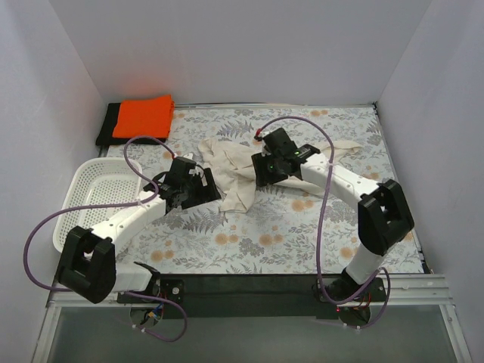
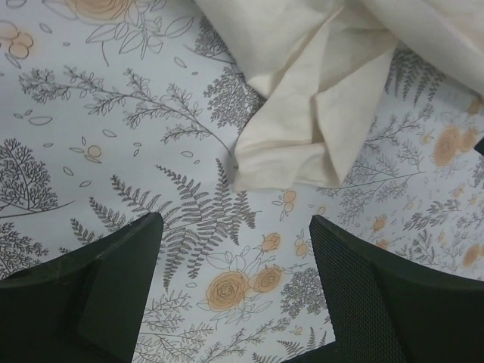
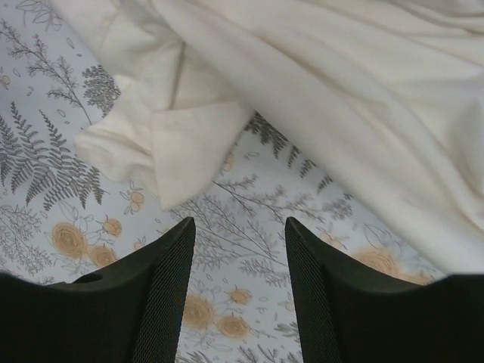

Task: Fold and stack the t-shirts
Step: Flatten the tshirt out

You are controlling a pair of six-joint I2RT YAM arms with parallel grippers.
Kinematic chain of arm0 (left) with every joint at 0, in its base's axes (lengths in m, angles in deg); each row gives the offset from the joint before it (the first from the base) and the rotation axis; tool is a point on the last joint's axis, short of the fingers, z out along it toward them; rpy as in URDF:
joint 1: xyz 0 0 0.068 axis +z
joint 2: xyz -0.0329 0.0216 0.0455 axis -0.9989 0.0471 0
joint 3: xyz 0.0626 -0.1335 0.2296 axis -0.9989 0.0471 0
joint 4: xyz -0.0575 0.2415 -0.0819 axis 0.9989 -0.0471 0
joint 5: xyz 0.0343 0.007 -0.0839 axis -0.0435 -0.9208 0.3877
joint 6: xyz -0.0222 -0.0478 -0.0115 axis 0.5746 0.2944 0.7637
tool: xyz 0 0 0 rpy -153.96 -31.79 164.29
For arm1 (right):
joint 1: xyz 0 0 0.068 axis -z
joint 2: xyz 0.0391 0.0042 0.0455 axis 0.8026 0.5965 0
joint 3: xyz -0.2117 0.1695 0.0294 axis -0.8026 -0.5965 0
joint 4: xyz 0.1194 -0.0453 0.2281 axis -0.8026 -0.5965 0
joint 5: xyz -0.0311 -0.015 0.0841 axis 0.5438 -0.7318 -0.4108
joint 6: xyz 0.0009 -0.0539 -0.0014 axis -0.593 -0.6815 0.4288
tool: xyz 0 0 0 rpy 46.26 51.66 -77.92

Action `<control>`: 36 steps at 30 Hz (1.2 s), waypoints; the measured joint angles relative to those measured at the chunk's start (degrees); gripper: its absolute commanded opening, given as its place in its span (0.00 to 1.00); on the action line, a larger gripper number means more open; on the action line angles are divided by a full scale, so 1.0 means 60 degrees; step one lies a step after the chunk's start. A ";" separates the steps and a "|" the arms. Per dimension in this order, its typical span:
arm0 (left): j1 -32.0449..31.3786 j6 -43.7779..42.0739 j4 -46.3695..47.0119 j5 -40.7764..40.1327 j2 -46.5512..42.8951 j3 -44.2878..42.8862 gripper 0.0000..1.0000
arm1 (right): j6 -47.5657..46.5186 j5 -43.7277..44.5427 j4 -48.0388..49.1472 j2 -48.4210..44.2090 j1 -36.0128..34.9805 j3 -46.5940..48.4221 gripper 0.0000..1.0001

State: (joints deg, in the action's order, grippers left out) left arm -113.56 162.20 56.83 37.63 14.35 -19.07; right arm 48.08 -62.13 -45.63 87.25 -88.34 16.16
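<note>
Orange t-shirt [image 1: 144,115] folded atop black t-shirt [image 1: 107,128], far-left corner. Left arm [image 1: 132,215] stretches inward, left gripper [image 2: 234,221] tilted down over table [image 1: 302,227], jaws wide apart, empty. Cream t-shirt [image 1: 234,170] crumpled mid-table, between grippers. Right arm [image 1: 344,181] elbows leftward, right gripper [image 3: 240,221] jaws partly apart, empty, near shirt's edge.

Floral-print table [image 1: 302,234] is seen. Crumpled cream t-shirt [image 1: 234,170] is laid mid-table, black t-shirt [image 1: 106,130] is folded at far-left corner, white basket [image 1: 91,189] is placed at left edge.
</note>
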 measured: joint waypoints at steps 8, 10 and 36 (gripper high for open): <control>-0.0055 0.0495 -0.0714 -0.0539 -0.0776 0.0557 0.65 | -0.0302 0.0608 0.0710 0.2441 -0.1781 0.1461 0.44; -0.0066 0.0597 -0.0845 -0.0732 -0.1126 0.0630 0.65 | -0.0368 0.0914 0.0772 0.2881 -0.2131 0.1832 0.42; -0.0080 0.0805 -0.1275 -0.0943 -0.1851 0.1235 0.64 | -0.0117 0.3115 0.0226 0.3639 -0.2641 0.2080 0.01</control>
State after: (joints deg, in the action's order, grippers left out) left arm -114.04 167.03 49.18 31.97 3.25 -11.66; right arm 47.38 -43.44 -44.27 109.09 -104.19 28.64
